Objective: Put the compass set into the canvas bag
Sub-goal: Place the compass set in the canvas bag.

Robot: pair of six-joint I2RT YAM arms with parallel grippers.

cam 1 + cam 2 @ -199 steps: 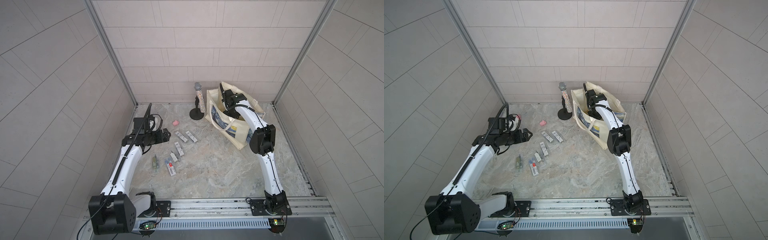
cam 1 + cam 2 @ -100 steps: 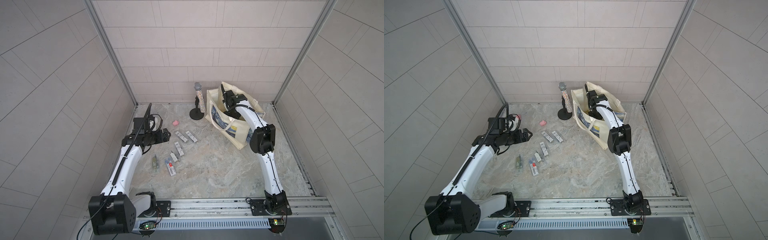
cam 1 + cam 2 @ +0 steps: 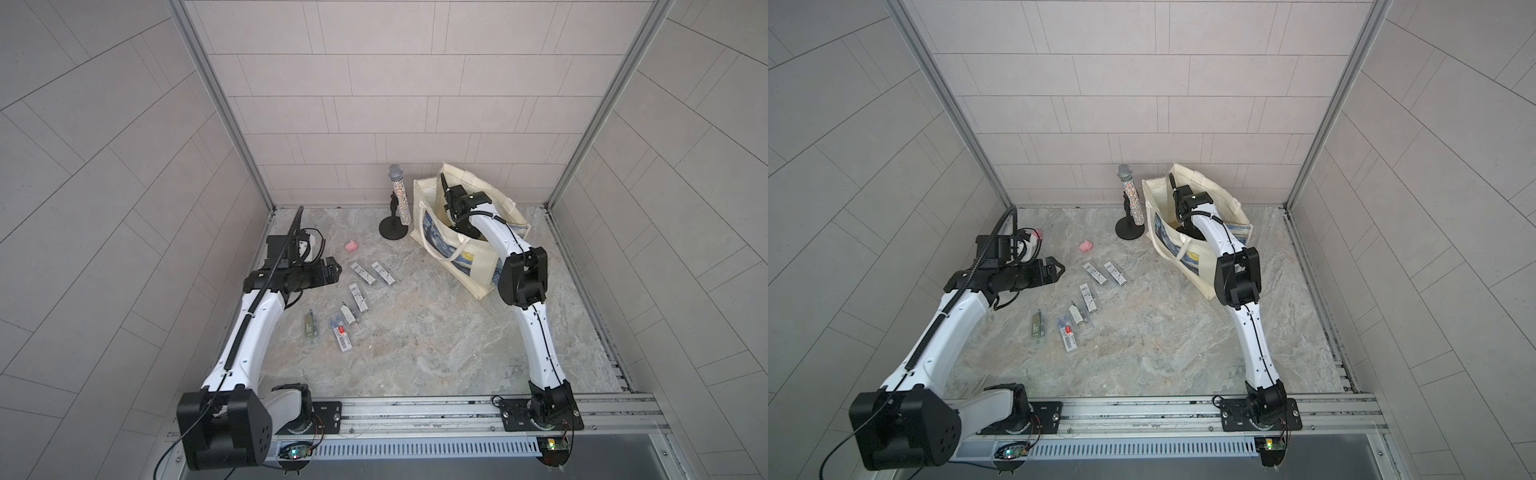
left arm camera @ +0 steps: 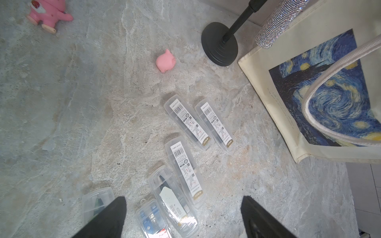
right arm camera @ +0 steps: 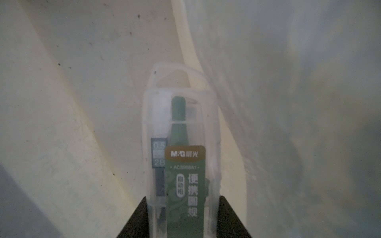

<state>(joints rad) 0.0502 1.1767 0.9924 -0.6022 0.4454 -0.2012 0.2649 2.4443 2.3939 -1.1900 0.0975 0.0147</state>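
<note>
**Right arm.** The right gripper (image 5: 182,208) is down inside the canvas bag (image 3: 432,226), hidden in both top views by the bag's rim and the wrist. In the wrist view its jaws stand narrow, clamped on the lower end of a compass set (image 5: 181,144): a clear plastic case with a green label and a green compass inside. The case points deeper into the bag, with cream cloth on all sides. Whether its far end touches the bag floor cannot be told.

**Left arm.** The left gripper (image 4: 183,197) hangs wide and empty above the loose compass cases (image 3: 358,297). Six of them lie on the marble-look table (image 3: 415,340), well apart from the bag.

**Stage.** Judged as the moment before release of this one set. Most of the task is done.

**Hazards.**
- A fold or strap of cloth runs just behind the case. If the jaws part while it leans there, it may lodge against the wall instead of settling on the bottom.
- The bag is soft and stands unsupported. On withdrawal, the wrist or its cable could catch the rim or a handle and drag or tip the bag.
- The microphone on its stand (image 3: 398,195) is just beside the bag, so a shifted bag could knock it over.
- The pink pig toy (image 3: 351,246) lies near the cases and could be nudged by the left arm's next approach.
</note>
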